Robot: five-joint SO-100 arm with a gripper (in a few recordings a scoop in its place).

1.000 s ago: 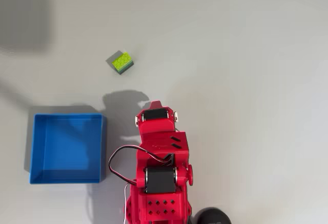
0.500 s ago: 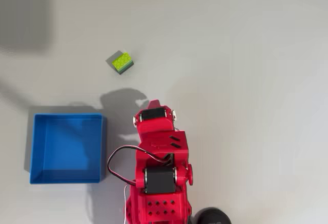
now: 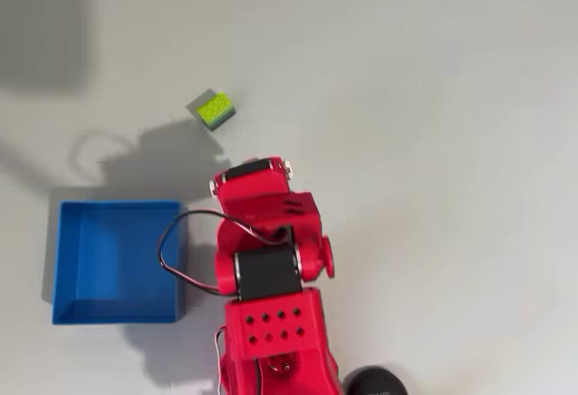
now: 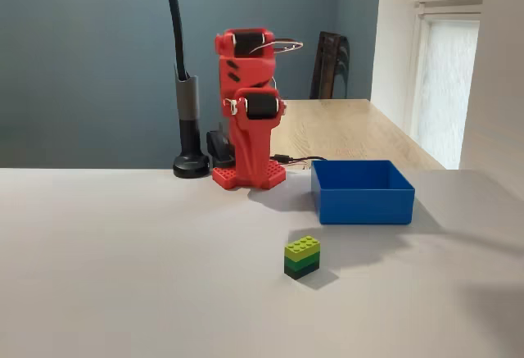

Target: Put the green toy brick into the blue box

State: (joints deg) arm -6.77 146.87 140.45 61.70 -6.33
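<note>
The green toy brick (image 3: 213,109) lies on the pale table, its lime studded top up, beyond and a little left of the red arm (image 3: 262,259). In the fixed view the brick (image 4: 302,256) sits in front of the blue box (image 4: 364,205), well apart from it. The blue box (image 3: 117,259) is a square shallow tray with nothing in it, just left of the arm in the overhead view. The arm is folded upright over its base, and my gripper (image 4: 250,141) hangs low over the table, a little short of the brick. How its jaws stand is hidden.
A black pole on a round foot (image 4: 190,129) stands beside the arm's base, and that foot (image 3: 370,381) shows at the overhead view's bottom edge. A dark cable (image 3: 172,250) loops off the arm over the box's right wall. A wooden table (image 4: 352,129) lies behind.
The folded arm has swung left toward the brick and the box, and its shadow has spread left. The brick and the box have not moved.
</note>
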